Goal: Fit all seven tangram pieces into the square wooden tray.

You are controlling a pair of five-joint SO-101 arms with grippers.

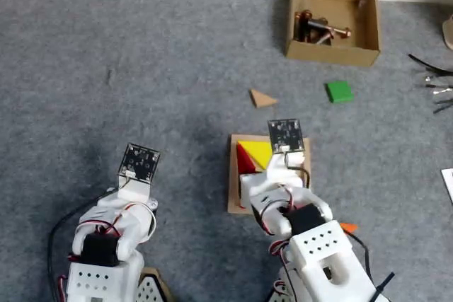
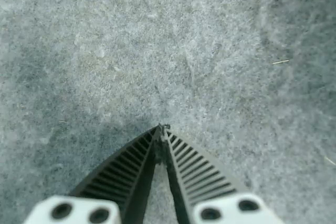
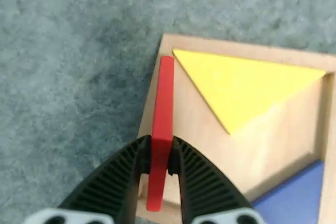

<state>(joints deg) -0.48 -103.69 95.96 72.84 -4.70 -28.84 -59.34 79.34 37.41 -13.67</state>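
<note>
The square wooden tray (image 1: 232, 175) lies on the grey carpet under my right arm, and its rim (image 3: 241, 48) appears in the right wrist view. A yellow triangle (image 3: 244, 85) lies flat inside it, with a blue piece (image 3: 296, 203) at one corner. My right gripper (image 3: 160, 156) is shut on a red piece (image 3: 164, 114) held on edge over the tray's left rim. The red piece (image 1: 244, 160) sits beside the yellow triangle (image 1: 257, 151) in the high view. A tan triangle (image 1: 262, 98) and a green square (image 1: 339, 91) lie beyond the tray. My left gripper (image 2: 161, 129) is shut over bare carpet.
A cardboard box (image 1: 333, 44) holding metal parts stands at the back right. An orange piece (image 1: 347, 228) peeks out beside the right arm's base. Cables (image 1: 433, 79) lie at the right edge. Open carpet stretches to the left and back.
</note>
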